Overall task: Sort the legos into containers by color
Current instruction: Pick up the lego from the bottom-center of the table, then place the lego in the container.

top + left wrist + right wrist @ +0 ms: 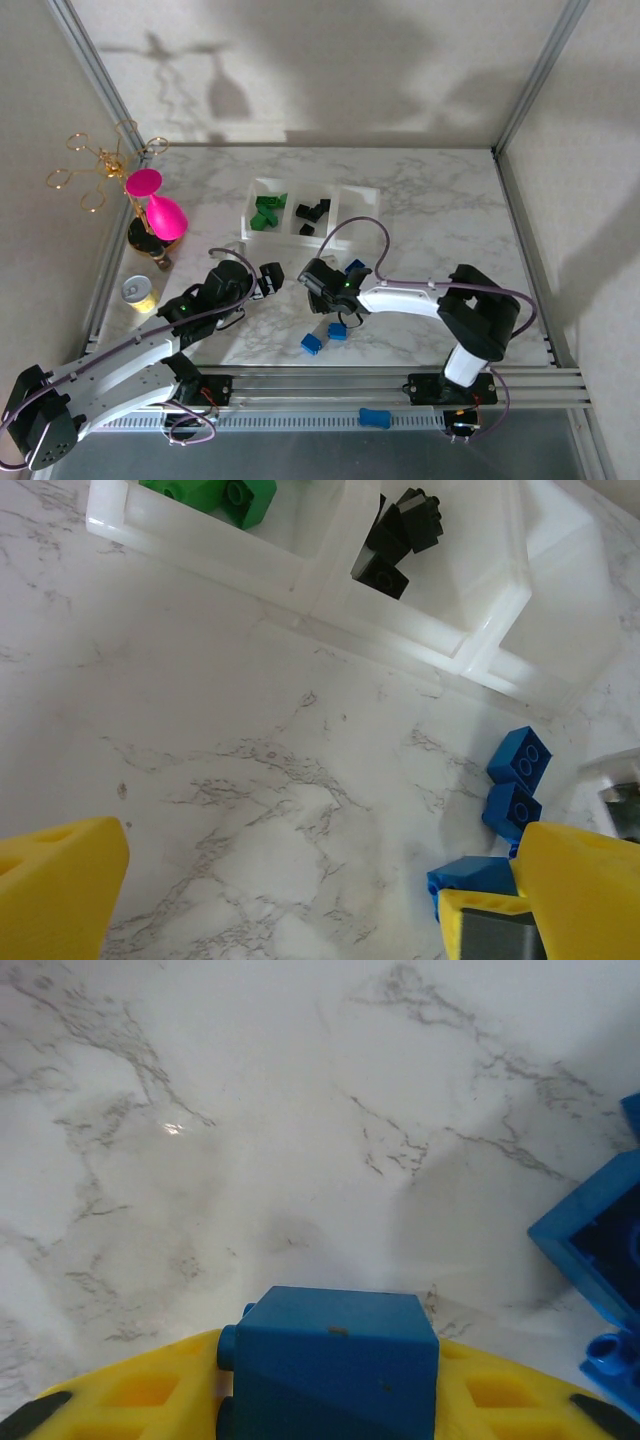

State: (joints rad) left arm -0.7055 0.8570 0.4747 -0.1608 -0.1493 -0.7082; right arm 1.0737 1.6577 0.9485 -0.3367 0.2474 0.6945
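Closest to me, a stray blue brick lies on the metal strip at the near edge, between the two arm bases. Just past the rails, two loose blue bricks sit side by side on the marble table.

Over that patch my right gripper is clamped on a held blue brick. Its yellow fingers press the brick from both sides. I cannot tell whether the brick is off the marble.

Just to its left, my left gripper has its jaws spread wide over bare marble and holds nothing. A small yellow cup stands near the table's left edge.

Beyond the right wrist, a group of three blue bricks lies close to the tray's front wall. Farther back, the white tray runs crosswise, with green bricks in its left compartment and black bricks in the middle one. A pink goblet stands well to the tray's left.
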